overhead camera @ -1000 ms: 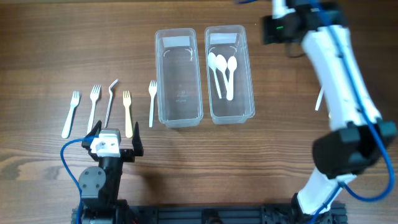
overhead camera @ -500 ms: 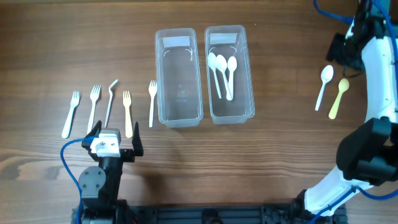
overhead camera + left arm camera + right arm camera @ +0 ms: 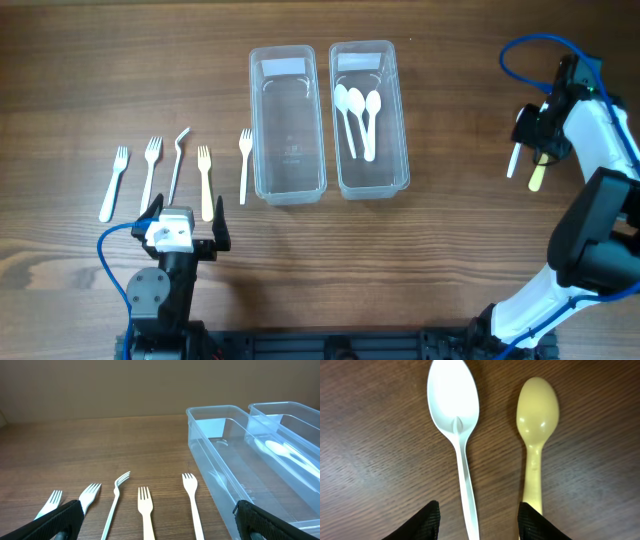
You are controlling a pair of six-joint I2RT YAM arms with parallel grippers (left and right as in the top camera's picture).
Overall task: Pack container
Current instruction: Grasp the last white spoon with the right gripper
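Two clear containers stand side by side. The left container (image 3: 287, 125) (image 3: 235, 460) is empty; the right container (image 3: 368, 118) (image 3: 290, 425) holds three white spoons (image 3: 357, 110). My right gripper (image 3: 532, 135) (image 3: 477, 525) is open low over the table at the far right. A white spoon (image 3: 455, 415) has its handle (image 3: 513, 160) lying between the fingers, untouched. A yellow spoon (image 3: 537, 415) lies beside it, its handle (image 3: 537, 178) running under the right finger (image 3: 537, 522). My left gripper (image 3: 187, 208) (image 3: 162, 527) is wide open in front of a row of forks.
Several forks lie left of the containers: a cream fork (image 3: 205, 180) (image 3: 145, 505), a white fork (image 3: 245, 160) (image 3: 191, 495), a bent fork (image 3: 178, 160) (image 3: 116, 500) and two more white forks (image 3: 150, 170) (image 3: 113, 182). A blue cable (image 3: 530, 50) loops above the right arm.
The right arm swung from above the containers to the far right and came down over the two loose spoons, its jaws narrowing. The left arm has not moved.
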